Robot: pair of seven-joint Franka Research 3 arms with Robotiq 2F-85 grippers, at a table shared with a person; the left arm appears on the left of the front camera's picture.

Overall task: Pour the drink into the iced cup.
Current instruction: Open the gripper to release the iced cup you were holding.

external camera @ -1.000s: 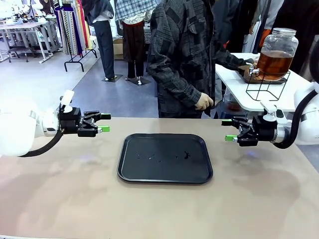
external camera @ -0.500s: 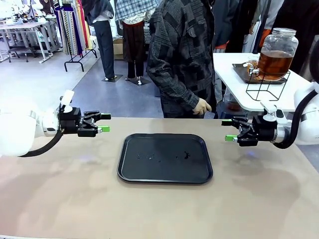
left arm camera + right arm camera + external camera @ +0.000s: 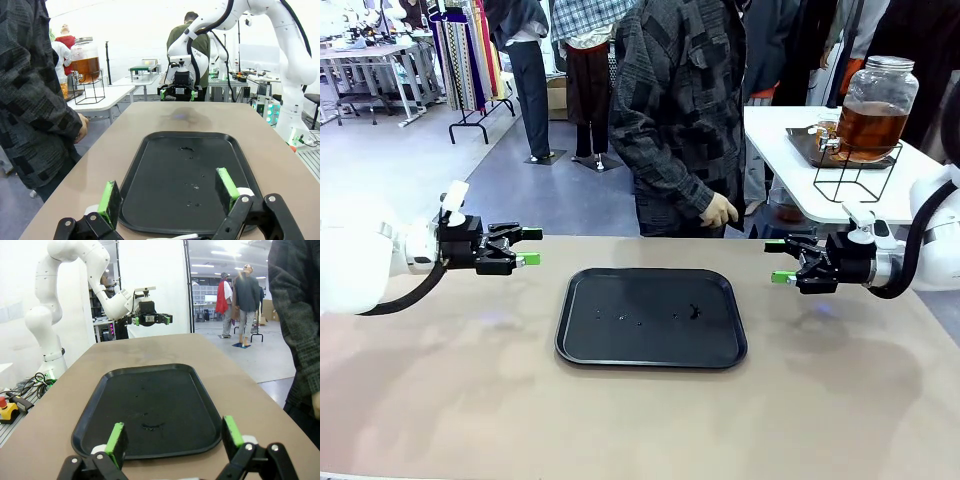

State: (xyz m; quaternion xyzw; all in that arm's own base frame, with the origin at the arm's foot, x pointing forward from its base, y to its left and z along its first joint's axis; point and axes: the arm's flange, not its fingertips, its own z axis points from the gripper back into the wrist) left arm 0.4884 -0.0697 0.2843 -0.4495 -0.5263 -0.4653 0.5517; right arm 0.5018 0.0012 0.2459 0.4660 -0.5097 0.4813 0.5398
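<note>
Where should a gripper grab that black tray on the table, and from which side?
Probably take the black tray by a raised short-end rim: it lies flat and low, too wide to span. The open left gripper and open right gripper each face one end, so come in from that side.

— What is seen on the surface [image 3: 640,420]?
— A black tray [image 3: 651,317] is laid at its middle, flecked with a few drops. The left hand [image 3: 529,246] and the right hand [image 3: 777,261] are held above the surface at either side, fingers spread, nothing gripped.
— And the drink [image 3: 871,127]?
— It is kept in a glass dispenser jar [image 3: 875,108] on a wire stand on a white side table, behind a person [image 3: 682,110] in a dark patterned jacket.
</note>
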